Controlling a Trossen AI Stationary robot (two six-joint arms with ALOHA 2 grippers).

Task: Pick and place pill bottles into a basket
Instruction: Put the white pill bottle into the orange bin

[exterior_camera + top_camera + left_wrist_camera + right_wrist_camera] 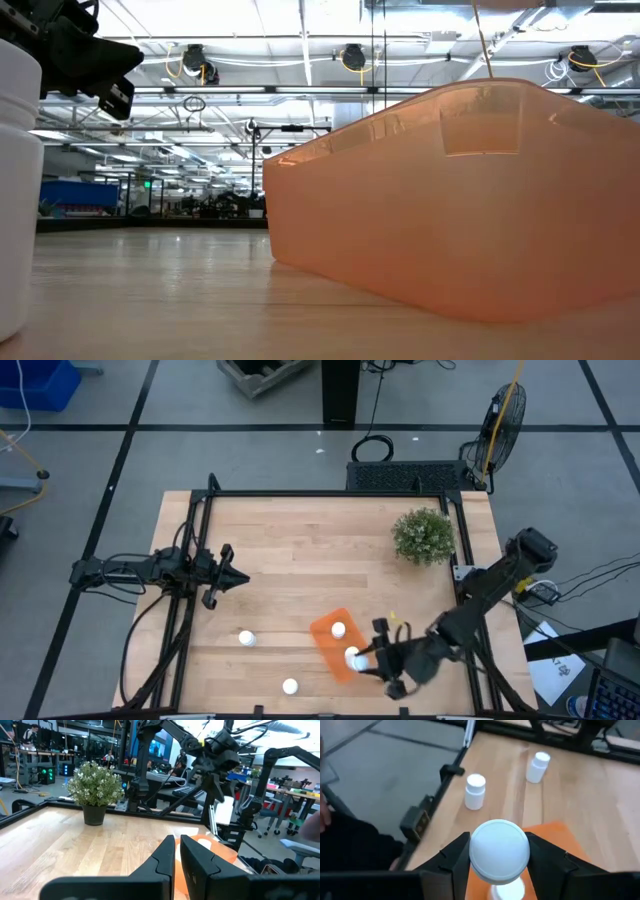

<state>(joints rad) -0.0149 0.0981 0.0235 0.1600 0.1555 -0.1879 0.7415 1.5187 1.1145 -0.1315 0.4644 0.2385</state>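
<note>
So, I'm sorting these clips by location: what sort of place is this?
Probably a robotics lab or workshop in a large industrial hall. The wooden table stands on a grey concrete floor marked with dark lines, a floor fan stands nearby, and beyond the potted plant are workbenches with monitors and more robot arms.

I see the small orange rectangular plastic basket [328, 645] low and right of centre in my overhead frame, sitting askew. One round white pill bottle [339, 629] stands inside it, another [352, 657] is held in my right gripper above its lower edge. Two more white bottles [246, 638] [290, 686] stand upright to its left.
</note>
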